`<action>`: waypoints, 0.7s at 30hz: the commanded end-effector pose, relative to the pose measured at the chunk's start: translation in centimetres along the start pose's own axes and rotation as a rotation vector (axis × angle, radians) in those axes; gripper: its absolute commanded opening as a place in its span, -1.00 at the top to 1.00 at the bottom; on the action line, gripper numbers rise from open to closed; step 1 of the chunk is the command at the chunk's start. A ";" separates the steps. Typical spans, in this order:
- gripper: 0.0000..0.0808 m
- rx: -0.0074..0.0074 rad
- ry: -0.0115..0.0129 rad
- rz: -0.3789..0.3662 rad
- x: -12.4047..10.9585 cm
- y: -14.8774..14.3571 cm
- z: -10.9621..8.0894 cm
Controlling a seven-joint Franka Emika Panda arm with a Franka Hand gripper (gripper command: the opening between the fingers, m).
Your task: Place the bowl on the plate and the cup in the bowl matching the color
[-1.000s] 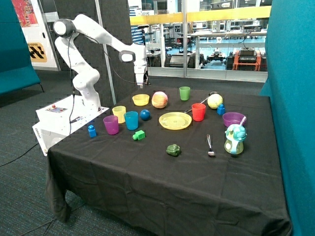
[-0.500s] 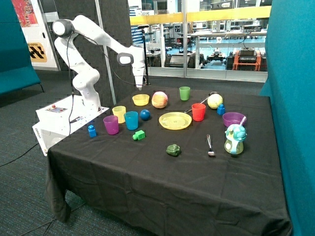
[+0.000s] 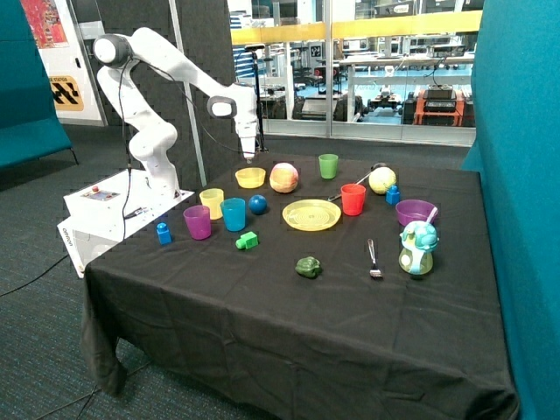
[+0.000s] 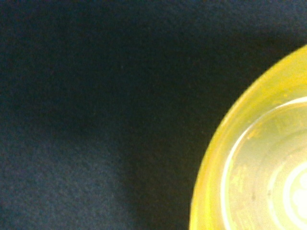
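Note:
The small yellow bowl [image 3: 250,178] sits on the black cloth at the back of the table, next to a pink-and-yellow ball. The gripper [image 3: 249,157] hangs just above the bowl's far rim, holding nothing that I can see. In the wrist view the bowl [image 4: 259,163] fills one corner, close up, with black cloth beside it. The yellow ribbed plate [image 3: 311,214] lies bare in the middle of the table. The yellow cup [image 3: 212,203] stands upright behind the purple cup, near the table edge on the robot-base side.
A purple cup [image 3: 197,221], blue cup [image 3: 233,213] and blue ball [image 3: 257,204] stand by the yellow cup. The pink-and-yellow ball [image 3: 283,178], green cup [image 3: 328,165], red cup [image 3: 353,199], purple bowl [image 3: 416,212] and a spoon [image 3: 374,259] lie around the plate.
The gripper has come down toward the yellow bowl and the wrist has swung slightly toward the robot base. Nothing on the table has moved.

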State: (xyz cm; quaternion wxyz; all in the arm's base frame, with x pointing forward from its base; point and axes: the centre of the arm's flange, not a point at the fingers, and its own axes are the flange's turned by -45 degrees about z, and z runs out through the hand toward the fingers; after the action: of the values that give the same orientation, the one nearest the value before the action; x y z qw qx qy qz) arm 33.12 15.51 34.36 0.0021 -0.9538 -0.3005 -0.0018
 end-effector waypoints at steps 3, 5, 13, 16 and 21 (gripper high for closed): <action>-0.47 -0.0027 -0.0049 -0.083 0.3 -0.8 1.5; -0.50 -0.0026 -0.0049 -0.092 0.3 -1.1 1.6; -0.49 -0.0026 -0.0049 -0.111 0.0 -1.6 1.7; -0.50 -0.0026 -0.0049 -0.111 -0.2 -1.6 1.7; -0.47 -0.0026 -0.0049 -0.107 -0.8 -1.6 2.0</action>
State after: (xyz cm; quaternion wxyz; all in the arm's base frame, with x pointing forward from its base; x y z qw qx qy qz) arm 32.31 16.60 32.76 -0.0005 -0.9383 -0.3458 0.0014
